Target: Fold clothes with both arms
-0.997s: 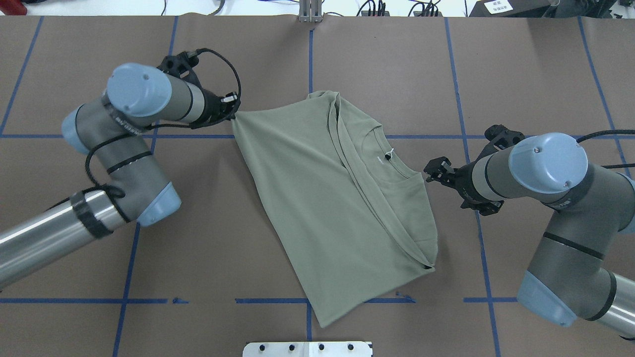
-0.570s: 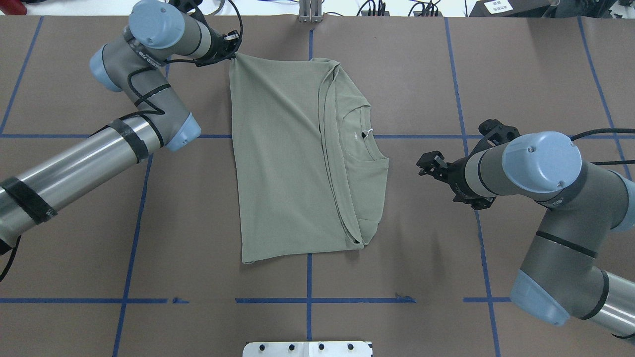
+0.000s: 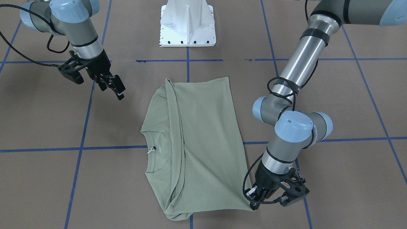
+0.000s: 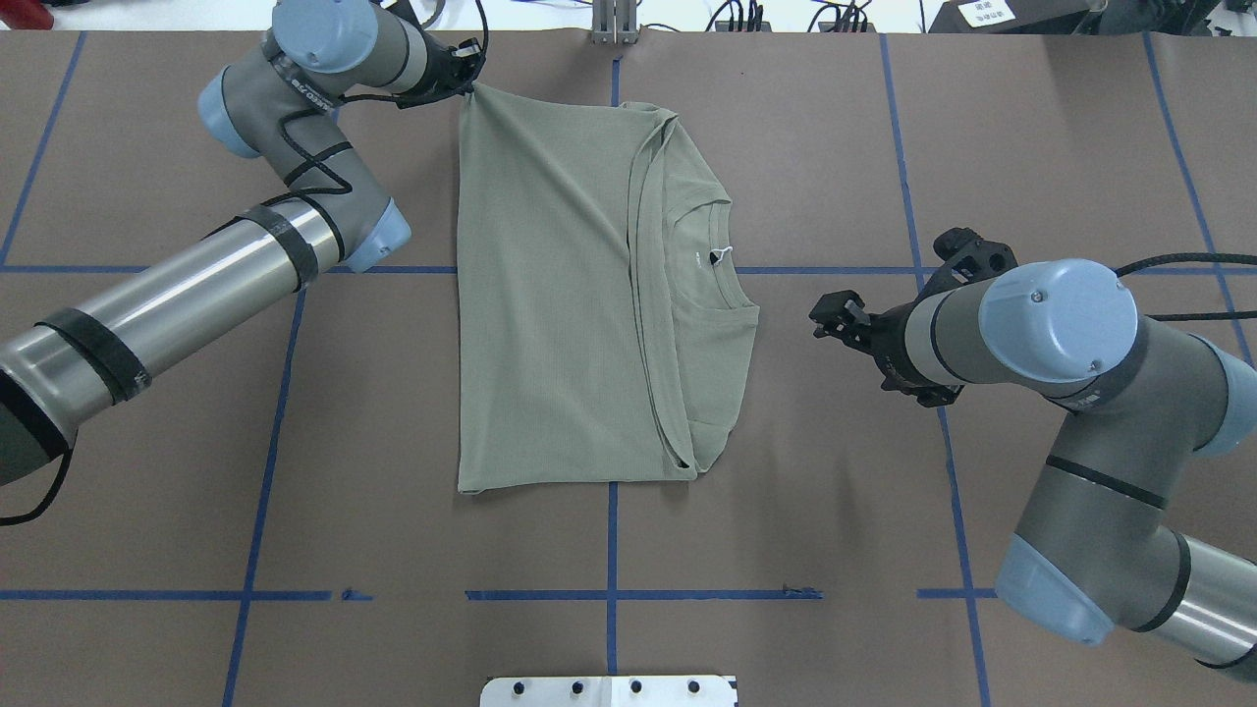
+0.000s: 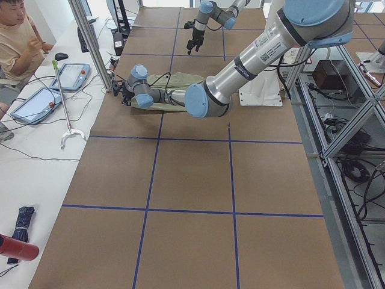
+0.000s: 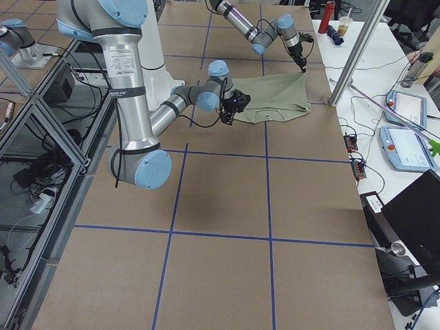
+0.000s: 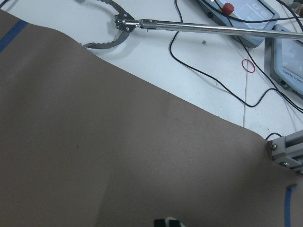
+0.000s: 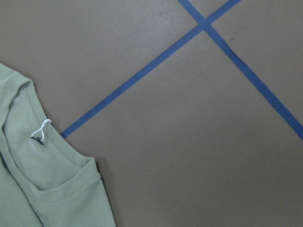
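Shirt (image 4: pixel 550 295): one, folded, flat on worktop (image 4: pixel 383 422), centre of your overhead view.
Left arm (image 4: pixel 187 299): jaws pinching shirt's upper-left corner.
Right arm (image 4: pixel 1061 319): jaws spread, right of shirt, apart.
Pedestal (image 4: pixel 609 690): one, bottom edge.

Overhead and front-facing cameras look steeply down from opposite sides of the desk (image 4: pixel 835 147), sharing the green shirt (image 4: pixel 550 295); end cameras look along it; wrist cameras sit close above it

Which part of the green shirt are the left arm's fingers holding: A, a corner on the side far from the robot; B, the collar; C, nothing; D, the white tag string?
A: the left arm's fingers pinch the shirt at its far corner, well away from the collar and string.
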`<state>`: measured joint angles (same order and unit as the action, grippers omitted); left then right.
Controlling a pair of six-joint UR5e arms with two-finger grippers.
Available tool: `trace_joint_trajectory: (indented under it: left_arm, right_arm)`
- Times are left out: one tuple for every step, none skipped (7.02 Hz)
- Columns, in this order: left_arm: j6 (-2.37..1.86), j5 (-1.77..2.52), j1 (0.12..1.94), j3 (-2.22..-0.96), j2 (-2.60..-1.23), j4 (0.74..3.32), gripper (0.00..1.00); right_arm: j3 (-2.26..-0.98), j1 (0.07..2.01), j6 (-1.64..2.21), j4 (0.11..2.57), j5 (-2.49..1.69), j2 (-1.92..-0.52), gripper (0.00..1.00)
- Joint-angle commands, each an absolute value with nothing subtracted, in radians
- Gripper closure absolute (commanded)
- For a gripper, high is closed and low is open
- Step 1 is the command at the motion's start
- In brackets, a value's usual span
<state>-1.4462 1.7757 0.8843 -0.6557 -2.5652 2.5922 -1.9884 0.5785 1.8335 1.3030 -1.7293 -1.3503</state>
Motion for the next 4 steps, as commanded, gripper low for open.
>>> trace_joint_trajectory:
  left_arm:
    - [-1.401, 1.779, 0.891, -0.646, -2.563, 2.606, 0.43]
    - [-1.394, 1.784, 0.891, -0.693, -2.544, 2.605, 0.38]
    - [-1.391, 1.825, 0.891, -0.847, -2.428, 2.603, 0.38]
    - [-1.39, 1.877, 0.897, -0.942, -2.358, 2.596, 0.38]
  right_arm:
    - [-1.983, 0.534, 1.824, 1.315, -1.709, -1.325, 0.0]
    - [-1.967, 0.514, 1.819, 1.316, -1.716, -1.3, 0.0]
    - [-1.935, 0.484, 1.759, 1.316, -1.721, -1.24, 0.0]
    - [-1.898, 0.45, 1.646, 1.318, -1.723, -1.183, 0.0]
